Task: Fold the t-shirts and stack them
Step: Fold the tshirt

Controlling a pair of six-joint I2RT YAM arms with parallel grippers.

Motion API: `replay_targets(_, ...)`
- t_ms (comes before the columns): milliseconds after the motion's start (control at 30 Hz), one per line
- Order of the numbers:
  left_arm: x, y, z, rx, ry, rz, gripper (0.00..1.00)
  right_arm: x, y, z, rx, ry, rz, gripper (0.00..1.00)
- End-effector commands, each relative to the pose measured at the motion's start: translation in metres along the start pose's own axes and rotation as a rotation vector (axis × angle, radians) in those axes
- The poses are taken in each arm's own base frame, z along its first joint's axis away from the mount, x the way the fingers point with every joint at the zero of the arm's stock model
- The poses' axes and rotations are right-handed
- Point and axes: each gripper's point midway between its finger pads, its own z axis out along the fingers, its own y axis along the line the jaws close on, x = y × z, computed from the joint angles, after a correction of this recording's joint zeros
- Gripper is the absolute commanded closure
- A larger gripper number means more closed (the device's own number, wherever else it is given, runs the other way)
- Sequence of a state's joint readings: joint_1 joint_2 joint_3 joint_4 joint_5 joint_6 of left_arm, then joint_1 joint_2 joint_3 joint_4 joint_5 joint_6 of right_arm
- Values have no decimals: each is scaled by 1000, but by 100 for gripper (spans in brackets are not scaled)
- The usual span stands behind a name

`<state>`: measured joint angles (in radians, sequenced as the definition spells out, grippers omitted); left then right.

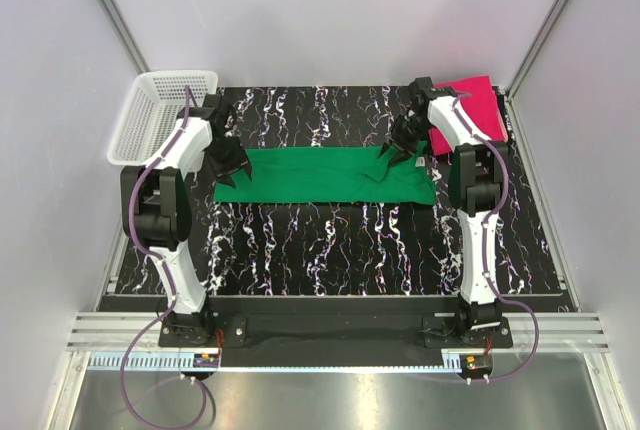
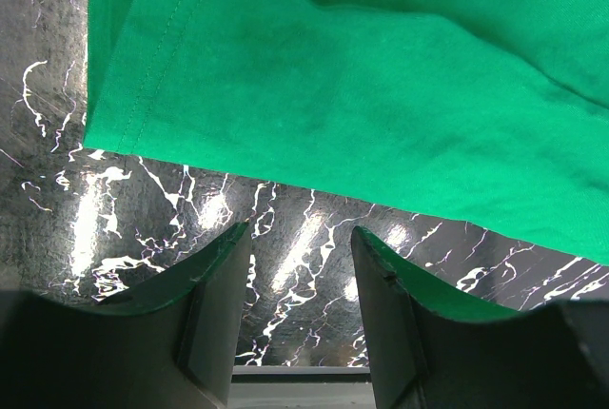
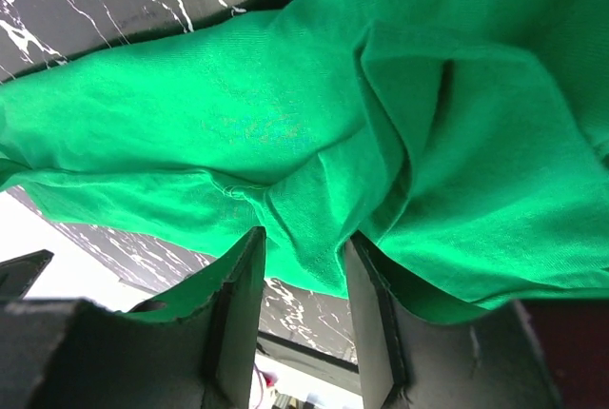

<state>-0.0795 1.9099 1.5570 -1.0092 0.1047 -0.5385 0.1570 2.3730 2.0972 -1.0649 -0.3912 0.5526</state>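
Note:
A bright green t-shirt [image 1: 320, 176] lies flat as a long folded strip across the middle of the table. My left gripper [image 1: 234, 167] hovers at its left end. In the left wrist view it [image 2: 301, 230] is open with bare table between the fingers, and the shirt's folded edge [image 2: 314, 114] lies just past the fingertips. My right gripper [image 1: 391, 161] is over the shirt's rumpled right end. Its jaws [image 3: 304, 236] stand open, with a loose fold of green cloth [image 3: 314, 214] reaching in between the fingertips, not pinched. A hot pink t-shirt [image 1: 478, 106] lies at the back right corner.
A white mesh basket [image 1: 160, 110] stands at the back left corner, partly off the black marbled table [image 1: 330, 250]. Grey walls enclose the table on three sides. Both arm bases sit at the near edge.

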Motion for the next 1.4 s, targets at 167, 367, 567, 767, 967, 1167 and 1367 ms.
replay_targets(167,-9,-6,-12,29,-42,20,49,14,0,4,16,33,-25,68)
replay_targets(367,-10,-6,-12,27,-46,20,49,14,1,1,25,21,-33,100)
replay_targets(567,-9,-6,-10,30,-38,16,49,8,8,-6,11,3,-41,100)
replay_targets(767,-8,-5,-11,24,-41,21,49,0,20,-14,-15,-25,-48,100)
replay_targets(967,-8,-5,-11,28,-39,15,49,-7,31,-18,-42,-36,-54,100)
replay_targets(1167,-5,-4,-11,27,-34,14,49,-16,38,-11,-55,-27,-55,100)
replay_targets(1367,0,0,-10,18,-29,18,49,-20,47,2,-93,4,-40,100)
